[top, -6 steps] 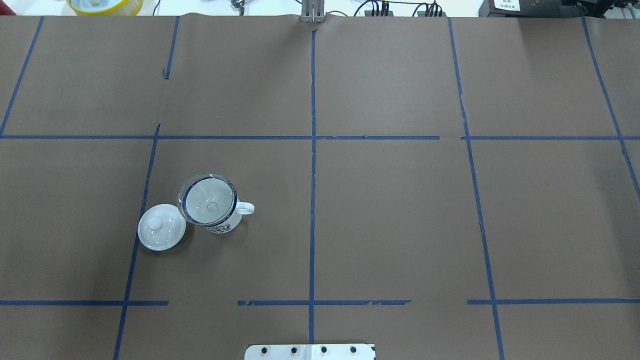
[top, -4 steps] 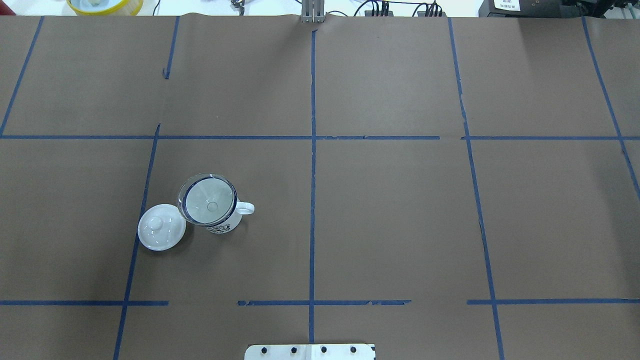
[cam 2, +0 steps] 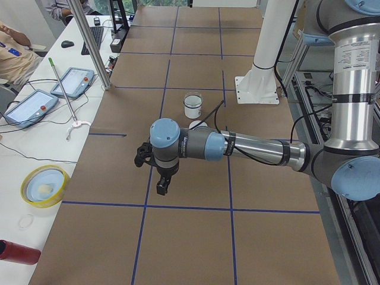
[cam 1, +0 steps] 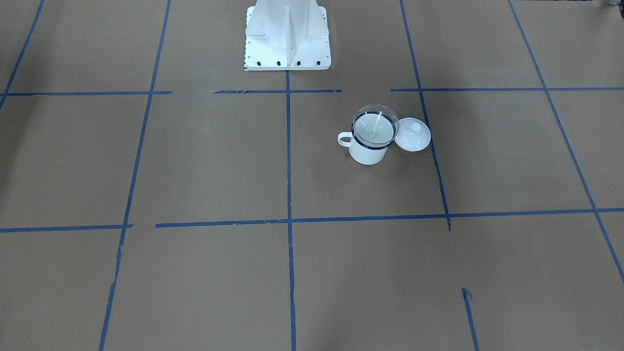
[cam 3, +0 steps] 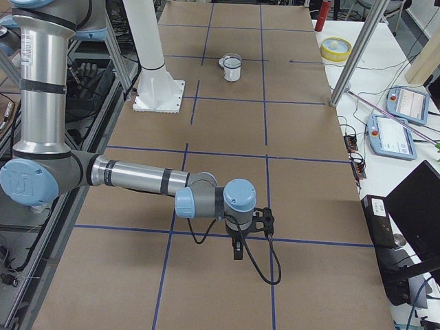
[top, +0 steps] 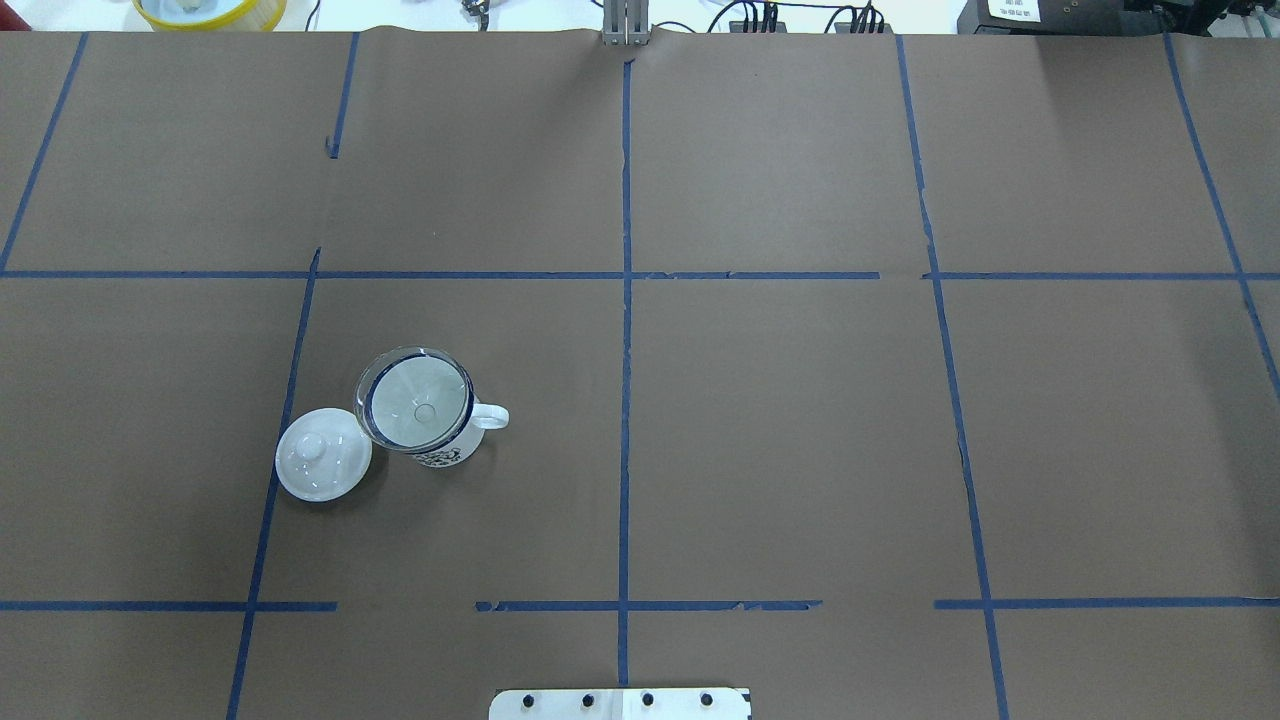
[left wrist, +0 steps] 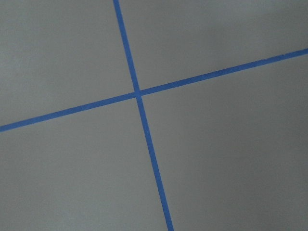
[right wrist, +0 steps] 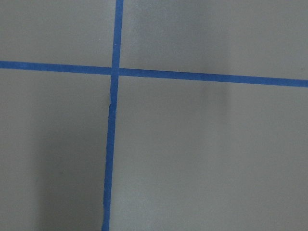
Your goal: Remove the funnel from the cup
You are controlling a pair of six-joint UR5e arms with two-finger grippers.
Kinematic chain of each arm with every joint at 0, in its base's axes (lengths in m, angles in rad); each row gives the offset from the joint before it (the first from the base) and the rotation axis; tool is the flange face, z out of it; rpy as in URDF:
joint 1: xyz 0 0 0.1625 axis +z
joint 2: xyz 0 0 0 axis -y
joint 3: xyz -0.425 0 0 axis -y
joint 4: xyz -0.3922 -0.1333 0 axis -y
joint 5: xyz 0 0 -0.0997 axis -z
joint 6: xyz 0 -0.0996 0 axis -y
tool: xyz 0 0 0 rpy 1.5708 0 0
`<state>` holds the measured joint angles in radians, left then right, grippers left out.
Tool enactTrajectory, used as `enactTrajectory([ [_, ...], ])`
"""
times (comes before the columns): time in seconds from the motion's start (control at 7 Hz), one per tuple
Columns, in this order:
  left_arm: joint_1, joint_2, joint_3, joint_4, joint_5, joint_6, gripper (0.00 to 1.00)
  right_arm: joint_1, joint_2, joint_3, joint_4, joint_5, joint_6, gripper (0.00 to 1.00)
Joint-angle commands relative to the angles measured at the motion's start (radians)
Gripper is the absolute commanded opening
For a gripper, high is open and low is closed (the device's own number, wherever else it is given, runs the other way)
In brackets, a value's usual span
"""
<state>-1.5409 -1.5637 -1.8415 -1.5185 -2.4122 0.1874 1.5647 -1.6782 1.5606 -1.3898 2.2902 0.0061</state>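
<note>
The cup [top: 447,455] is a white enamel mug with a dark-blue rim, standing upright left of the table's middle with its handle [top: 492,416] pointing right. The clear funnel [top: 415,398] sits in its mouth, spout down. Both also show in the front-facing view, funnel [cam 1: 374,127] in cup [cam 1: 368,153], and small in the side views [cam 2: 193,107] [cam 3: 232,67]. My left gripper [cam 2: 142,155] hangs over bare table far from the cup. My right gripper [cam 3: 265,220] is at the opposite end. Whether either is open or shut, I cannot tell.
A flat white lid with a knob [top: 322,467] lies touching the cup's left side. The robot's white base [cam 1: 287,34] stands at the near middle edge. A yellow bowl [cam 2: 44,185], a metal pole [cam 2: 89,44] and control tablets [cam 2: 29,107] sit beyond the far edge.
</note>
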Motion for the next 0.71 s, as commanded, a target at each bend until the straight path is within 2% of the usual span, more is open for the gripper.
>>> enactTrajectory([
  [0.0, 0.062, -0.149, -0.057, 0.001, -0.004, -0.002, 1.00, 0.000, 0.000, 0.000, 0.000, 0.000, 0.000, 1.00],
  [0.14, 0.083, -0.218, -0.059, 0.000, -0.004, -0.069, 1.00, 0.000, 0.000, 0.000, 0.000, 0.000, 0.000, 1.00],
  [0.29, 0.129, -0.286, -0.039, -0.011, -0.004, -0.288, 1.00, 0.000, 0.000, 0.000, 0.000, 0.000, 0.000, 1.00],
  [0.43, 0.203, -0.317, -0.067, -0.088, 0.069, -0.503, 1.00, 0.000, 0.000, 0.000, 0.000, 0.000, 0.000, 1.00],
  [0.57, 0.273, -0.314, -0.068, -0.238, 0.124, -0.585, 1.00, 0.000, 0.000, 0.000, 0.000, 0.000, 0.000, 1.00],
])
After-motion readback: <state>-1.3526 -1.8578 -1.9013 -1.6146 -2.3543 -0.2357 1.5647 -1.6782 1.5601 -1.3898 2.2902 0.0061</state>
